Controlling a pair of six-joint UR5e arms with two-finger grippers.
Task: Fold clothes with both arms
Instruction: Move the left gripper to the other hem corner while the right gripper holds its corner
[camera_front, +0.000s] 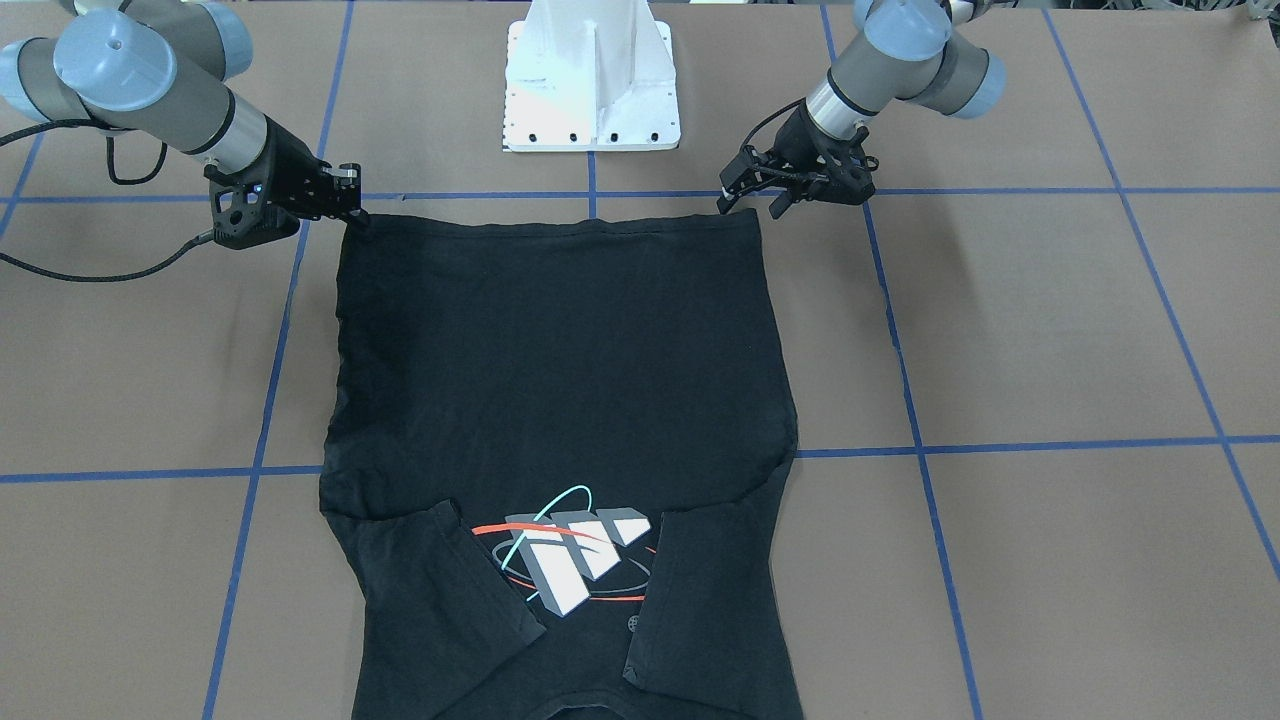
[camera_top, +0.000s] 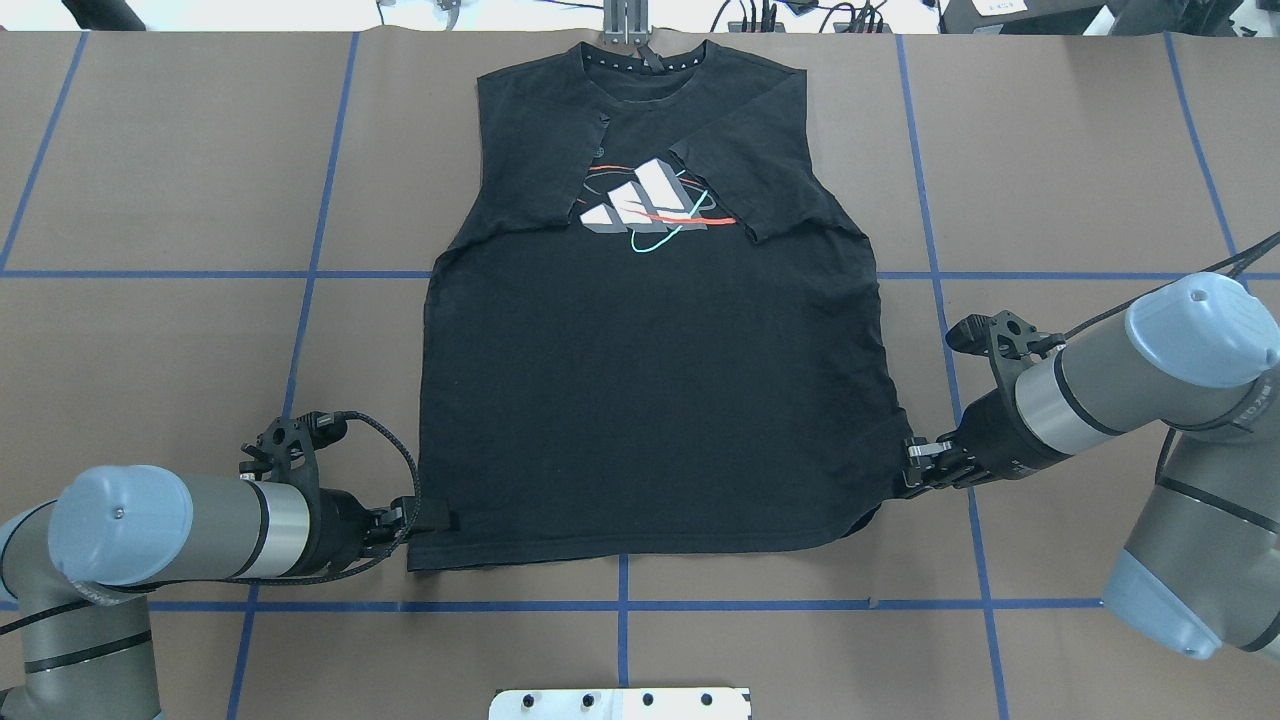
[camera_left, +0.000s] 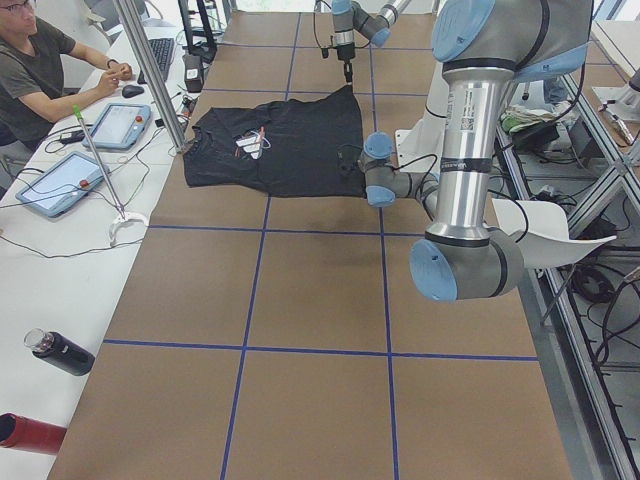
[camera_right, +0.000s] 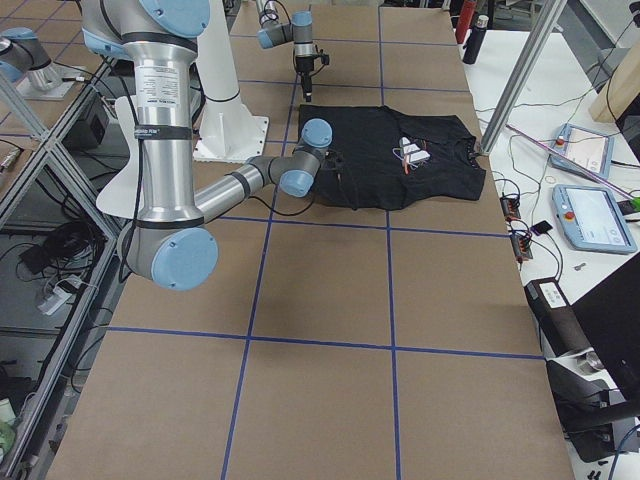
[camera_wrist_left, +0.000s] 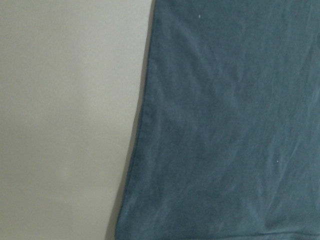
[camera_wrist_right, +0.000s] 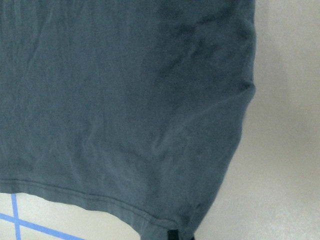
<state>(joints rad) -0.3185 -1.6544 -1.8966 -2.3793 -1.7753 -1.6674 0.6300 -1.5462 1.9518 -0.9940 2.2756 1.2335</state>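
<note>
The black T-shirt (camera_top: 650, 400) lies on the table (camera_top: 150, 350), print up (sleeves tucked in), jaws of the right arm (camera_top: 1090, 385) apparently clamped on one hem corner for folding, those of the left arm open beside the other.

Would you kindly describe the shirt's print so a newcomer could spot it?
A black T-shirt lies flat on the brown table. On its chest, between the folded-in sleeves, is the print: white-grey blocks ringed by red and cyan ellipses, the shirt's only colour.
</note>
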